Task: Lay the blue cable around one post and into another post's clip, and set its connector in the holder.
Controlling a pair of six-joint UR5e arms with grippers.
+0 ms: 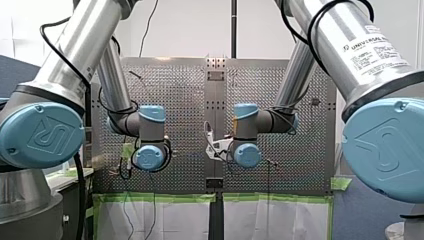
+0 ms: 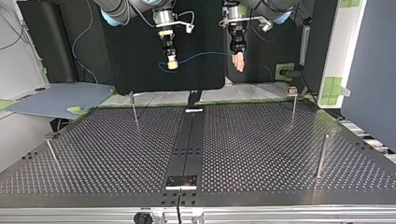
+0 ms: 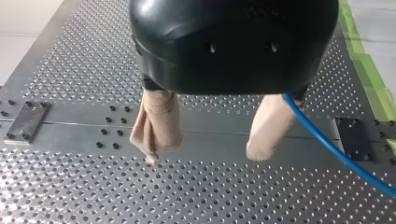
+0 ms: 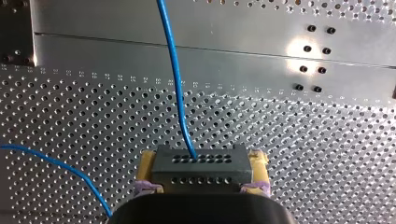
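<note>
In the right wrist view my right gripper [image 4: 201, 173] is shut on a black connector [image 4: 201, 160], yellow pads on both its sides. The blue cable [image 4: 173, 74] leaves the connector and runs ahead over the perforated table. In the top view this gripper [image 2: 172, 64] hangs high at the back, left of the middle. The cable [image 2: 205, 55] spans across to my left gripper [image 2: 239, 63]. In the left wrist view my left gripper [image 3: 207, 154] is open, with nothing between its beige fingers [image 3: 156, 130]. There the cable [image 3: 336, 149] passes beside one finger.
Thin posts stand on the table in the top view: one at back left [image 2: 134, 109], one at back right with a clip on top [image 2: 293, 102], one at right [image 2: 321, 156], one at left [image 2: 51, 154]. A small metal plate [image 2: 182, 181] sits on the dark centre strip near the front edge.
</note>
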